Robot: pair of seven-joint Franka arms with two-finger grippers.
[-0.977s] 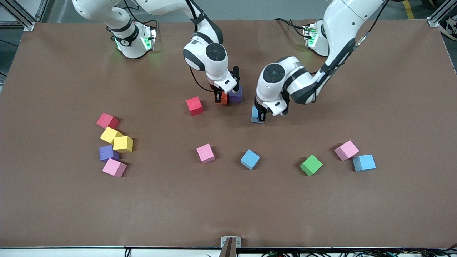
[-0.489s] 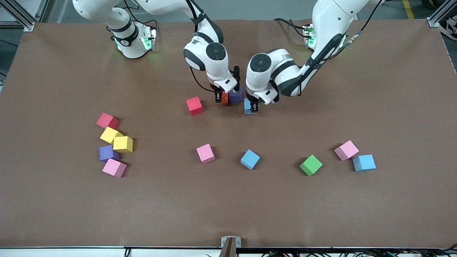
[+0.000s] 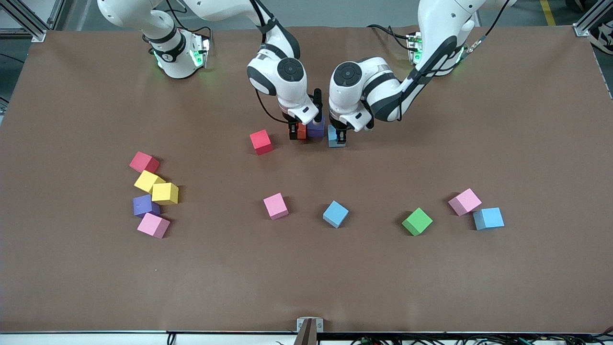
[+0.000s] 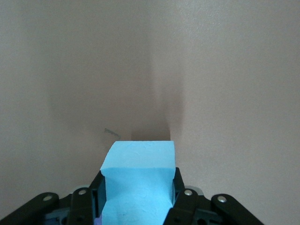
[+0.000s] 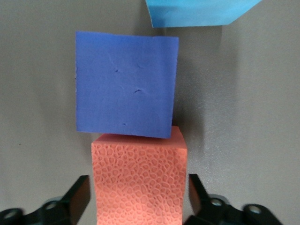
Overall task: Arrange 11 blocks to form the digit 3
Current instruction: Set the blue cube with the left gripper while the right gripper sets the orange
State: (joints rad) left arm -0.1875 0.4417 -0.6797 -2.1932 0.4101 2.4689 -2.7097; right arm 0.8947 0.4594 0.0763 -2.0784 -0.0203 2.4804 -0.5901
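An orange block sits on the table touching a purple block. My right gripper stands open around the orange block, with a gap at each finger. In that wrist view the purple block lies just past the orange one. My left gripper is shut on a blue block and holds it low, close beside the purple block. The blue block fills the left gripper in its wrist view, and its edge shows skewed by the purple block's corner.
A red block lies beside the right gripper. Toward the right arm's end several blocks cluster: red, yellow, yellow, purple, pink. Nearer the camera lie pink, blue, green, pink and blue blocks.
My left gripper has carried the blue block across the table up to the purple block. My right gripper has opened off the orange block, which stays in place.
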